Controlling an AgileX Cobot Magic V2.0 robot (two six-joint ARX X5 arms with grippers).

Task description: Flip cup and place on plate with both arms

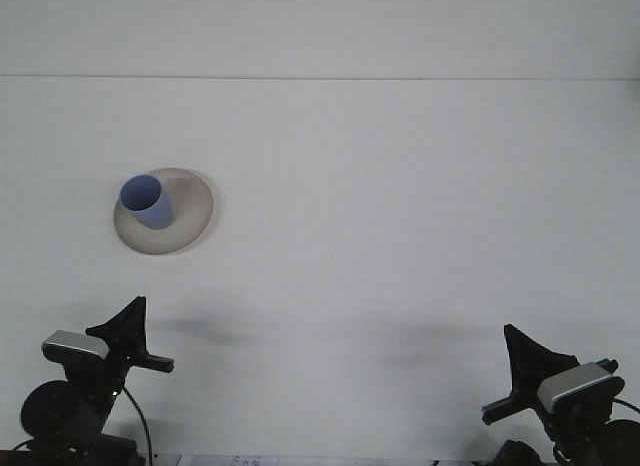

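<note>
Cup [146, 201] sits mouth-up on the plate [190, 221], toward its left half, so the placement looks done and nothing needs holding. Plate and cup rest on the white table [400, 236], left of centre and well apart from both arms. Left gripper [128, 331] is low at the near left edge, right gripper [520, 371] low at the near right edge; only the right appears parked, and each carries nothing. Whether either of the 2 has its fingers apart or together, I cannot tell.
</note>
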